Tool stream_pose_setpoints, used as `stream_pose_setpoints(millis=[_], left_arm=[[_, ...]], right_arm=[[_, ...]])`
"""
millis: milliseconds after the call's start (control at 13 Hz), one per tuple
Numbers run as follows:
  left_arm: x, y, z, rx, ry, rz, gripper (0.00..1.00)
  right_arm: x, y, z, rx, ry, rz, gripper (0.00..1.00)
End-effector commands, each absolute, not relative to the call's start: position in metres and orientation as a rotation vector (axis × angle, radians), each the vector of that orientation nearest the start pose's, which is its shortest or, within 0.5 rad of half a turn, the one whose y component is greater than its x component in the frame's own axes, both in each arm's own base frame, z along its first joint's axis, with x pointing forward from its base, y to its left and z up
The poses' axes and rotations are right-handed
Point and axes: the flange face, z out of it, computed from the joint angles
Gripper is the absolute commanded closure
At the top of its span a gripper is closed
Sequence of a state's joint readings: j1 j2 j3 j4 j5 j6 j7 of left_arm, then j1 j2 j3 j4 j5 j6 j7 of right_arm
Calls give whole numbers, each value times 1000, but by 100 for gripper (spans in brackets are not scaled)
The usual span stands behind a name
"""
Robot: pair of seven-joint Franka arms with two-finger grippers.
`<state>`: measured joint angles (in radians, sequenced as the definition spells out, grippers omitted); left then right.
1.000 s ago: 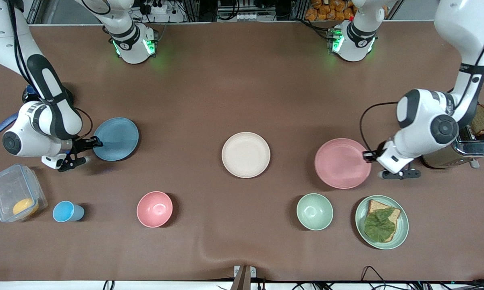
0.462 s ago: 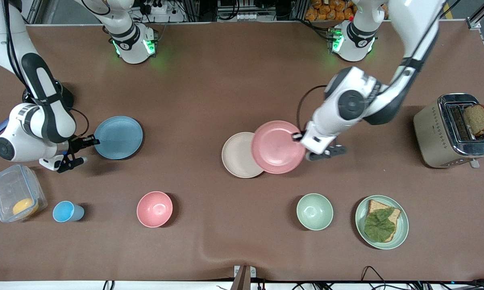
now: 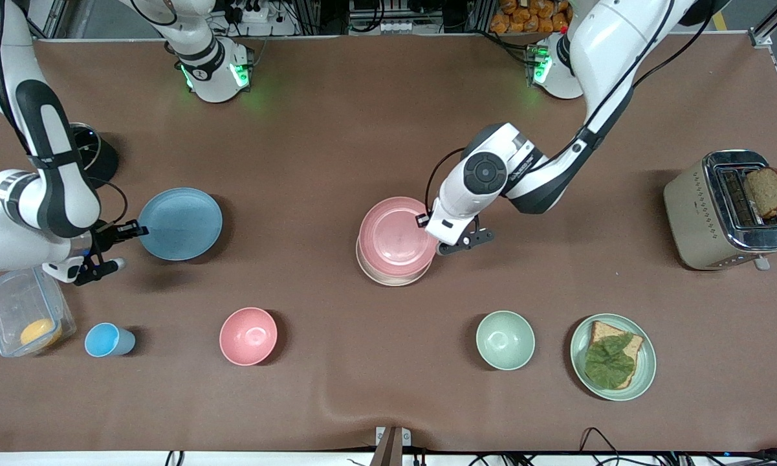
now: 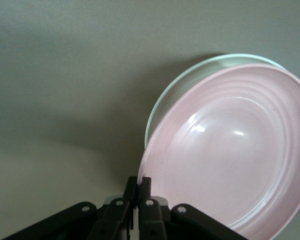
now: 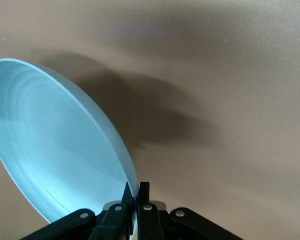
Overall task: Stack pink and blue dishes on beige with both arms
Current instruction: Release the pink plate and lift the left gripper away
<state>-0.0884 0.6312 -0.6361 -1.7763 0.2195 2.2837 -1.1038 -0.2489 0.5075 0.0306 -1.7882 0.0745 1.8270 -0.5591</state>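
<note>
The left claw [image 3: 425,221] pinched the pink plate's [image 3: 396,232] rim over the beige plate [image 3: 388,277]; the right claw [image 3: 138,229] pinched the raised blue plate [image 3: 180,224].

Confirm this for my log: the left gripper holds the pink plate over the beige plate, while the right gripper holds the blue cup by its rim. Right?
Not quite. The right gripper holds the blue plate by its rim, as the right wrist view shows. The left gripper does hold the pink plate over the beige plate.
</note>
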Motion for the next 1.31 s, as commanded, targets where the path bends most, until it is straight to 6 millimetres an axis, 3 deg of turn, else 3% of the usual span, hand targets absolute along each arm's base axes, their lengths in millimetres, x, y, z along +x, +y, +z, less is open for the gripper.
stream_pose_setpoints(millis=[0, 462, 923, 1000, 1077, 1154, 1231], left_arm=[[528, -409, 259, -3244, -578, 175, 100], [521, -411, 241, -3269, -611, 183, 100], [518, -406, 234, -3257, -618, 200, 100], [519, -405, 234, -3257, -626, 199, 93], [519, -405, 234, -3251, -648, 201, 56], [521, -404, 235, -3247, -674, 201, 1], [522, -404, 238, -3240, -701, 197, 0]], right_arm=[[603, -105, 266, -2798, -367, 621, 100], [620, -76, 293, -2826, -328, 632, 100], [625, -69, 303, -2824, -340, 635, 100], [625, -69, 303, -2823, -340, 637, 100], [625, -69, 304, -2820, -338, 637, 100], [626, -68, 306, -2816, -333, 630, 100], [627, -67, 306, -2813, -333, 627, 100]])
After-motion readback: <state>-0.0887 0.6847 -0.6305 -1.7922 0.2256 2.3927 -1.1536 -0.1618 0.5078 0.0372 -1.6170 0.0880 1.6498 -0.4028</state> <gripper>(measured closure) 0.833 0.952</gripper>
